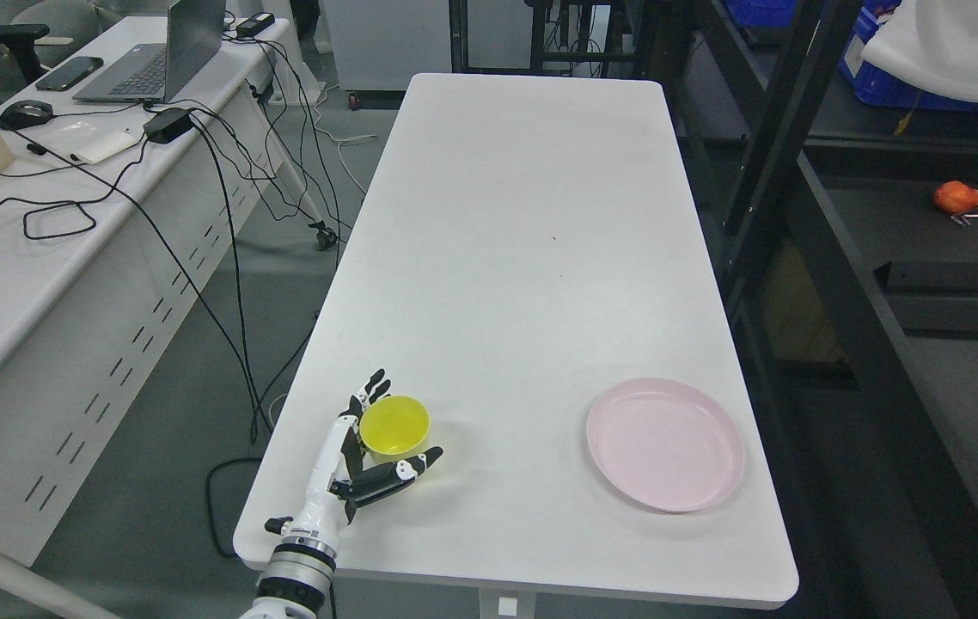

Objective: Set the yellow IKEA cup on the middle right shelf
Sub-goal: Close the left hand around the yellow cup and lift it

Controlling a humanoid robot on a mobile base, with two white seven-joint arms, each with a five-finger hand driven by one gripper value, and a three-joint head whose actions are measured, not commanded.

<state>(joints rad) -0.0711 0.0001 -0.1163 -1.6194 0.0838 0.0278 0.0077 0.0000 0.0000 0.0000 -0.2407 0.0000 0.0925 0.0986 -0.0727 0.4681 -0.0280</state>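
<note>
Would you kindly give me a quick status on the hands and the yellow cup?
Left hand open around round yellow plastic cup, not closed. Cup upright on white table, near left edge. Right hand out of view. Round pink plate apart, to the right.

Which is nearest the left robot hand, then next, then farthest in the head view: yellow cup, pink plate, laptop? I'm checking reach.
From the left robot hand:
1. Yellow cup, right at its fingers, near-left table corner.
2. Pink plate, near-right of the table.
3. Laptop, far-left on the side desk.
</note>
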